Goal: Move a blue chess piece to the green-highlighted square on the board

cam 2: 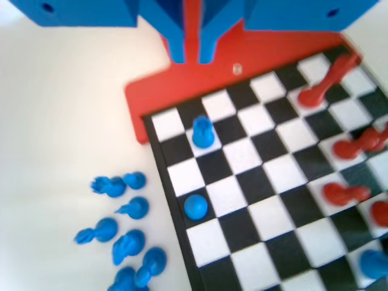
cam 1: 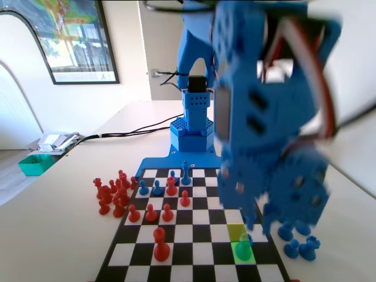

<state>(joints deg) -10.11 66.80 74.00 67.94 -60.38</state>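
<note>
The blue chess piece (cam 1: 243, 245), a short pawn with a round head on a flared base, is seen in the fixed view tinted pale green and standing on the green-highlighted square (cam 1: 244, 254), near the board's (cam 1: 176, 235) right edge in the second row from the camera. A duller yellow-olive square (cam 1: 236, 231) lies just beyond it. In the wrist view three blue pieces stand on the board; which is this pawn cannot be told.

The gripper (cam 2: 191, 51) is seen at the top of the wrist view, its jaws set close together with a narrow gap, and nothing is held between them. It hangs above the board, apart from the pieces.
</note>
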